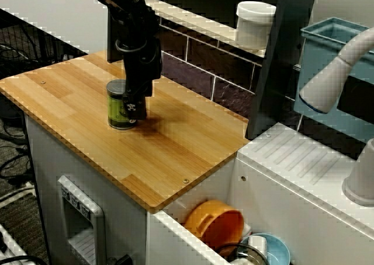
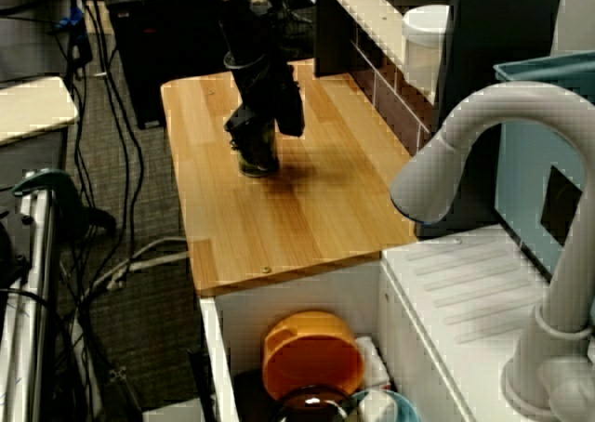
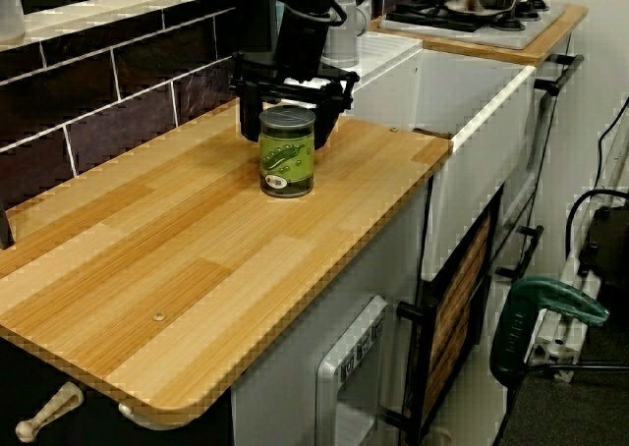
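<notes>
The 2 black fingers [image 3: 248, 112] hang spread wider than the small green-labelled jar with a dark lid [image 3: 287, 156] between them, clamping nothing, so it stands upright on its own base towards the back of the light wooden worktop [image 3: 177, 259].

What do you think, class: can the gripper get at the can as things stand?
Probably yes: the gripper hangs open right by the can, and nothing stands between them.
</notes>
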{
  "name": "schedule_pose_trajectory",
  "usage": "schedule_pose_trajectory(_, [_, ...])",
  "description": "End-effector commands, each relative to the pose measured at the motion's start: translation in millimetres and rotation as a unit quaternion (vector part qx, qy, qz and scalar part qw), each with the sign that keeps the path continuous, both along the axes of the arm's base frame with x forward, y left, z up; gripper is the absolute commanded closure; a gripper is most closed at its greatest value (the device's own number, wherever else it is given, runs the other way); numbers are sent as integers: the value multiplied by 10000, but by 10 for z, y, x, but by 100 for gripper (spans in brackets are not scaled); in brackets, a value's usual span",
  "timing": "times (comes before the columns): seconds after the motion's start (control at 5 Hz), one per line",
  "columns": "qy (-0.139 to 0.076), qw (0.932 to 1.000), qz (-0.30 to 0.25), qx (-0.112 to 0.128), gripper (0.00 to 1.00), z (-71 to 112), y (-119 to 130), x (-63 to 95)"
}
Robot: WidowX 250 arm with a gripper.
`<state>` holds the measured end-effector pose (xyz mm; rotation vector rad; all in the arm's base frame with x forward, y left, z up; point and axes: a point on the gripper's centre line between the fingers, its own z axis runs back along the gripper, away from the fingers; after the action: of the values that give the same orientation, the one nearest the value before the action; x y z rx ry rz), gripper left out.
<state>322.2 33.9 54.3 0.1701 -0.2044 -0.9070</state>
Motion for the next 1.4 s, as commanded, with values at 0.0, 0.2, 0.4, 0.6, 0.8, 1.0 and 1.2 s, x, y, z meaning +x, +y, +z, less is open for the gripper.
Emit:
schedule_pose_trajectory(0.0, [-90, 9991, 81, 409, 0, 200, 234, 29])
schedule_pose_trajectory(0.2, [-80, 9981, 147, 598, 0, 216, 357, 38])
schedule_pose_trajectory(0.4, [-246, 9951, 209, 930, 0, 233, 510, 66])
schedule_pose_trajectory(0.6, [-319, 9942, 233, 1003, 0, 247, 631, 42])
schedule_pose_trajectory(0.8, [-401, 9927, 284, 1104, 0, 274, 743, -35])
schedule_pose_trajectory(1.0, [-437, 9901, 366, 1283, 0, 261, 872, -57])
schedule_pose_trajectory(1.2, [-439, 9893, 524, 1291, 0, 264, 1001, -69])
